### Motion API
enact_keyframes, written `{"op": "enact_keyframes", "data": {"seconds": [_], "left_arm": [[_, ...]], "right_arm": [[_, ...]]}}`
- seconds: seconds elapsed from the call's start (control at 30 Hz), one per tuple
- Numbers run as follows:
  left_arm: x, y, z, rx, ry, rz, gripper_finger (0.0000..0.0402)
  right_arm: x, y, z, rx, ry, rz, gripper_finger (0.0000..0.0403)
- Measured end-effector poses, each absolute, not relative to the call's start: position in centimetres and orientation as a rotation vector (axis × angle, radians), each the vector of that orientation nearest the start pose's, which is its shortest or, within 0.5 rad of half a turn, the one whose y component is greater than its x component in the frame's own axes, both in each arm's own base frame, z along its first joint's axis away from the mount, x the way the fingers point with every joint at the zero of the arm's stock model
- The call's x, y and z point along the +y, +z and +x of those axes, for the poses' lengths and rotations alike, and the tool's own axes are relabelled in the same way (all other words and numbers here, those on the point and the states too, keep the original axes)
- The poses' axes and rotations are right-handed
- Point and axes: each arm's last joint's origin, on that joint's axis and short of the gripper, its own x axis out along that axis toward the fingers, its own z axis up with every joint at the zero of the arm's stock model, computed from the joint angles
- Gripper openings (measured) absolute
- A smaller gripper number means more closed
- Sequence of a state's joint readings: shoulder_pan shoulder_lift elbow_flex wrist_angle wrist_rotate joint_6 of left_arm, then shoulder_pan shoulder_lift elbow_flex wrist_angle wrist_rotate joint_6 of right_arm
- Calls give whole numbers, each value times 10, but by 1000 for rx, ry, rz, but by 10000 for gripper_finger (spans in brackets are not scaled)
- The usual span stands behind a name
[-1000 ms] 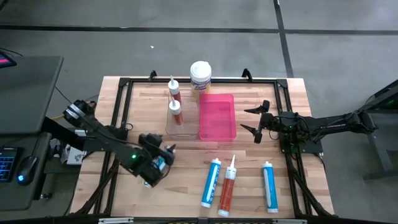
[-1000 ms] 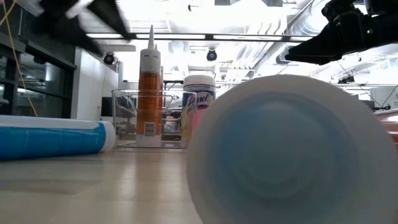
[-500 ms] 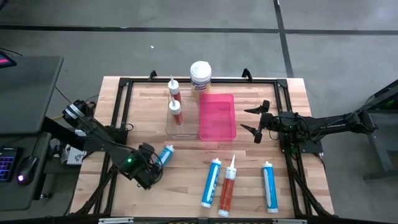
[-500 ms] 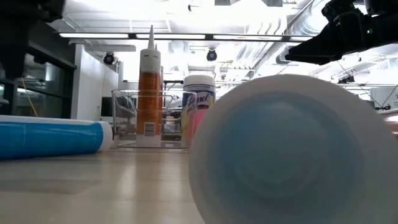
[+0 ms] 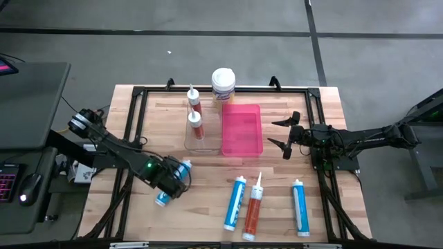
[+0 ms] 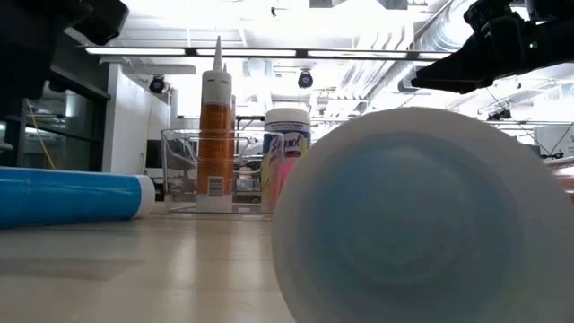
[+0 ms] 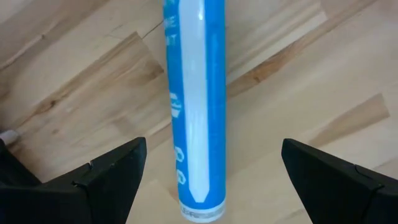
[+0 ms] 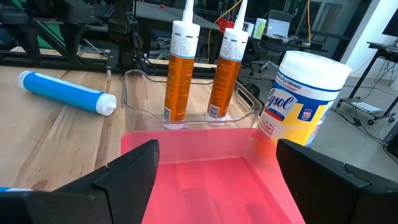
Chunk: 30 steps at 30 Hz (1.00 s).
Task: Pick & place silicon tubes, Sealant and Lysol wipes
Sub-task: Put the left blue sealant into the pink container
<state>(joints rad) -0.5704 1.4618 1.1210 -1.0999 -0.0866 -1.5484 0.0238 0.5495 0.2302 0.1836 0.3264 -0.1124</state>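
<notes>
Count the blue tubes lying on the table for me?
3: one blue plastic tube under the left claw, one blue tube front-centre beside the orange tube, one blue tube front-right.

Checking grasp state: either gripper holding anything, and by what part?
Nothing held. Left gripper is open, straddling the lying blue plastic cartridge tube without touching it. Right gripper is open beside the pink tray.

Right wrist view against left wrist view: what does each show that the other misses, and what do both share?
Only the right wrist view shows the pink tray, the clear bin with two upright orange cartridges, and the Lysol wipes behind the tray. Only the left wrist view shows the left gripper from above, open astride the blue tube. Both share the left gripper, that lying blue tube and the wooden table.
</notes>
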Motion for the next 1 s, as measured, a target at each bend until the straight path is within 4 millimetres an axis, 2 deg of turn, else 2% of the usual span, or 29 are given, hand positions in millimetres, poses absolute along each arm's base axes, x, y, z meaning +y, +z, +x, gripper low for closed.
{"op": "enact_keyframes", "data": {"seconds": [0.2, 0.37, 0.47, 0.6, 0.87, 1.0], "left_arm": [[-128, 244, 219, 1324, 680, -787, 367], [-122, 247, 210, 1338, 757, -748, 367], [-119, 246, 206, 1315, 745, -762, 367], [-117, 233, 202, 1268, 674, -824, 367], [-110, 206, 187, 1316, 702, -840, 367], [-111, 196, 187, 1315, 599, -893, 367]], "right_arm": [[-6, 209, 141, 151, -294, -135, 321], [-6, 209, 141, 151, -294, -135, 321], [-6, 209, 141, 151, -294, -135, 321], [-6, 209, 141, 151, -294, -135, 321], [-6, 208, 141, 153, -294, -135, 321], [-6, 208, 141, 153, -295, -136, 321]]}}
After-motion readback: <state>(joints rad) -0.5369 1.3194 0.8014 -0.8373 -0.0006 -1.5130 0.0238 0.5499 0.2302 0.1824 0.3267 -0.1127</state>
